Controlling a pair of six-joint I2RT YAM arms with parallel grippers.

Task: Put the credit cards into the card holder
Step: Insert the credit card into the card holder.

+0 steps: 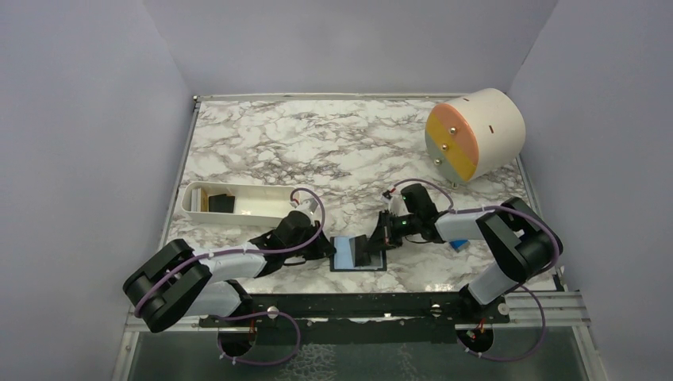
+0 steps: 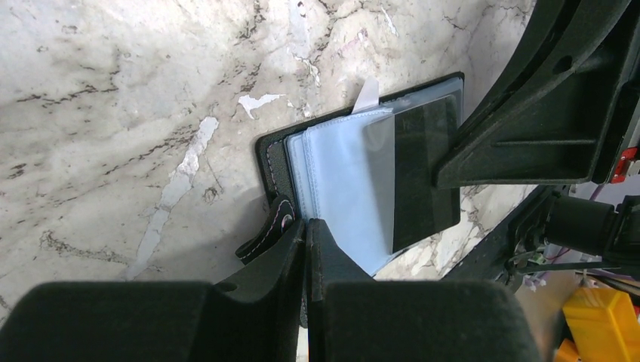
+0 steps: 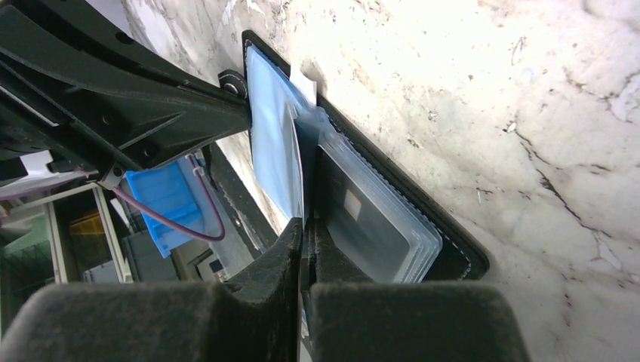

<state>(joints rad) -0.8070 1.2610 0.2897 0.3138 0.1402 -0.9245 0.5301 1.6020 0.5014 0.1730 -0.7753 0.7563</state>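
Pale lilac walls (image 1: 79, 119) on three sides, grey-veined marble tabletop (image 1: 317, 143), black rail (image 1: 357, 303) along near edge, perhaps dim floor (image 1: 365, 359) below.

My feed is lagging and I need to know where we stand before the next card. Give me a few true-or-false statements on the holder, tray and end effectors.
1. The black folding card holder lies open on the marble table, light blue inside showing. True.
2. The white oblong plastic tray holds nothing. False: dark credit cards lie in its left end.
3. The left end effector and right end effector are both shut at the holder. True.
4. The cream drum with the orange and yellow face sits beside the left arm. False: it sits at the far right corner.
5. A dark card with a gold chip lies within the holder's clear sleeves. True.
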